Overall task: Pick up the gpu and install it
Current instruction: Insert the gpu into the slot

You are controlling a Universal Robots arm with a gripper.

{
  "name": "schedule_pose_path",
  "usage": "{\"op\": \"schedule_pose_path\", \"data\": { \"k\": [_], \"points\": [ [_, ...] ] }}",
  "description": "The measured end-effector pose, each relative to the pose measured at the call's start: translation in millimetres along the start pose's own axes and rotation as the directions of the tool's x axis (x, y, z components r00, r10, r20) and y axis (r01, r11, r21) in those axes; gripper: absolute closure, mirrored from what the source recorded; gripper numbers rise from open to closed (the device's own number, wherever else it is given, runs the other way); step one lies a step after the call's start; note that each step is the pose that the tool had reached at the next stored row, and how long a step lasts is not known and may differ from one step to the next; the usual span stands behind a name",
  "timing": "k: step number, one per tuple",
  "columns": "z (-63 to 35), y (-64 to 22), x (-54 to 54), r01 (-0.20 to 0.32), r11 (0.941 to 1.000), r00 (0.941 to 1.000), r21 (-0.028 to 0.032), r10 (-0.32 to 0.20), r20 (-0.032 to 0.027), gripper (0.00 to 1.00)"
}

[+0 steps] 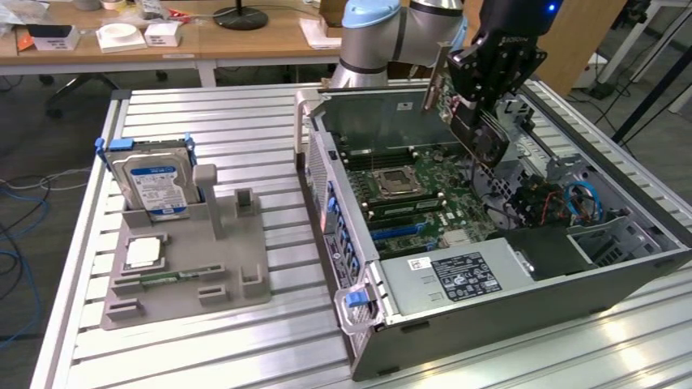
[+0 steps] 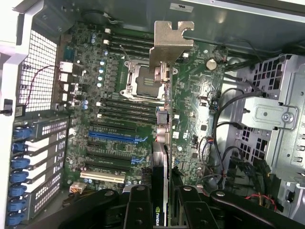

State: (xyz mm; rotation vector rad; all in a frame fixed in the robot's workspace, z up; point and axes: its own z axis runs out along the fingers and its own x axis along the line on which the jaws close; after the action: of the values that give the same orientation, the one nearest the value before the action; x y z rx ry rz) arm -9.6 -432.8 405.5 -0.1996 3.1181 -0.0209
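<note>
The gpu (image 1: 479,132) hangs tilted over the open computer case (image 1: 357,324), its black cooler face toward the camera and its silver end bracket (image 1: 435,81) toward the case's back wall. My gripper (image 1: 495,63) is shut on its upper edge. In the wrist view the gpu (image 2: 162,157) is edge-on between my black fingers (image 2: 138,212), and its silver bracket (image 2: 169,42) is at the far end. Below it lies the green motherboard (image 2: 190,109), with a blue expansion slot (image 2: 114,137) off to one side of the card. The card is clear of the board.
A silver hard drive with a blue label (image 1: 157,185) stands in a grey fixture (image 1: 190,267) at the exterior view's left, with a small chip (image 1: 144,253) in front of it. In the case are the CPU socket (image 1: 395,183), power supply (image 1: 454,275), a drive cage (image 2: 269,114) and loose cables (image 1: 578,201).
</note>
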Motion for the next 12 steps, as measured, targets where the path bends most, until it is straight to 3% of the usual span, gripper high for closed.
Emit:
{"op": "schedule_pose_path", "data": {
  "k": [12],
  "points": [
    [0.0,0.0,-0.2,0.022,0.9998,0.9998,-0.0003,-0.022,0.0004,0.74]
  ]
}}
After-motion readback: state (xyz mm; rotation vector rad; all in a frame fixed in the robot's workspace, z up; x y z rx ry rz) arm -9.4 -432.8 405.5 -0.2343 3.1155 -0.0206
